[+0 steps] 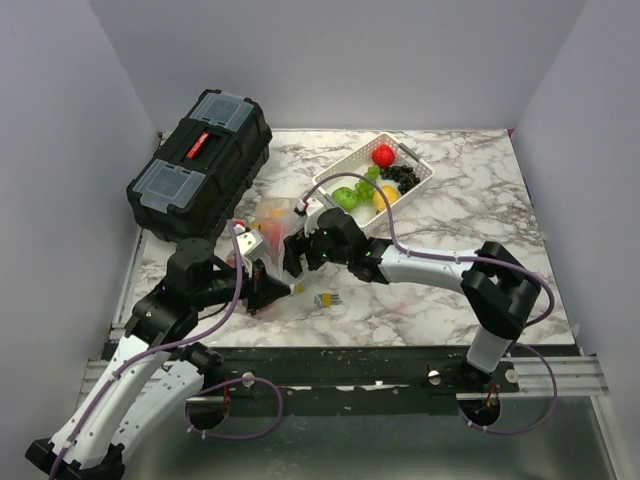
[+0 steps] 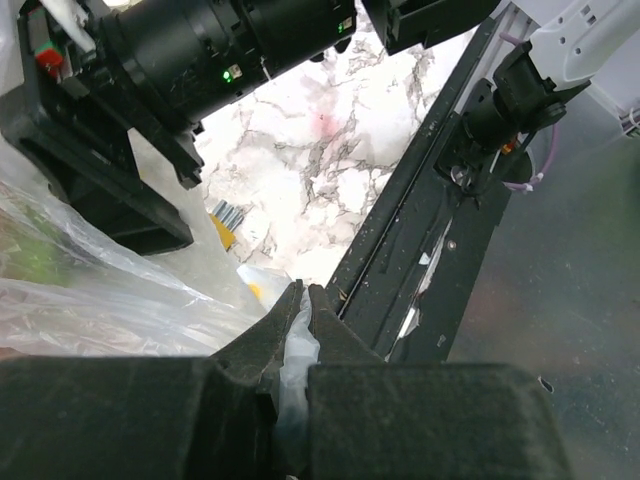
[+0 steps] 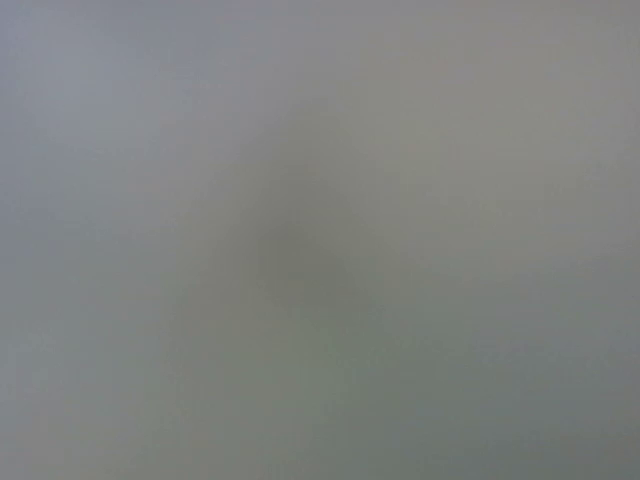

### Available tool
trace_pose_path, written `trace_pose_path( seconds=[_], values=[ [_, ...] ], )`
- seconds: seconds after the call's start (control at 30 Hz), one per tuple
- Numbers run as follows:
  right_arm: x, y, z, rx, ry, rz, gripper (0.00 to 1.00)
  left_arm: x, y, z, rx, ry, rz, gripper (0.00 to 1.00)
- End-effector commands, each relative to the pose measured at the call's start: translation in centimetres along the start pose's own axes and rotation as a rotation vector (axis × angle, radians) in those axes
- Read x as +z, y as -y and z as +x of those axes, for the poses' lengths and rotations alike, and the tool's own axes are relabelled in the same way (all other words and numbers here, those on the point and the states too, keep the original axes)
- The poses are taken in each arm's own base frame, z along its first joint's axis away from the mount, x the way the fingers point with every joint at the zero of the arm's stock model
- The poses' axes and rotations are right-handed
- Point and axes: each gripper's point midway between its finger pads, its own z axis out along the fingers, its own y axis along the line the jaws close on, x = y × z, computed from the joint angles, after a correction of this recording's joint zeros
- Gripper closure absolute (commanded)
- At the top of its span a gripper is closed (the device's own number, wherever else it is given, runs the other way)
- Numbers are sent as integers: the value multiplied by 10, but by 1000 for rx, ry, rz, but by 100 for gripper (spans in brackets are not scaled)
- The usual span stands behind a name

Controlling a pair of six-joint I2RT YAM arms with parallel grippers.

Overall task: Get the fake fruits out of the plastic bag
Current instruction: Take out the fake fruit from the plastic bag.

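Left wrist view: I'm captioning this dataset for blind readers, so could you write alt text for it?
The left end effector, shut, pinches a fold of the clear plastic bag, which bunches to the left. Above, the black right arm reaches over the marble table, where a small yellow piece lies.

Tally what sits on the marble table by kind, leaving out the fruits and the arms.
Black toolbox: 1
White basket: 1
Clear plastic bag: 1
Small yellow-and-silver piece: 1
Total: 4
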Motion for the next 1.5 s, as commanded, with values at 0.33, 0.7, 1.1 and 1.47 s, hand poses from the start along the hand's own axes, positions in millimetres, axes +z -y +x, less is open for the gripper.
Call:
trace_pose_path(
  seconds=[0.33, 0.7, 1.1, 1.47],
  values=[
    [32, 23, 67, -110, -178, 103, 8, -1, 5, 5, 13, 25, 37, 100],
    [34, 14, 34, -33, -99, 142, 27, 7, -9, 10, 21, 24, -8, 100],
    [-24, -2, -32, 149, 325, 37, 60, -5, -43, 1, 34, 84, -234, 100],
    [-65, -35, -48, 193, 395, -140, 63, -25, -51, -12, 54, 186, -343, 100]
  ],
)
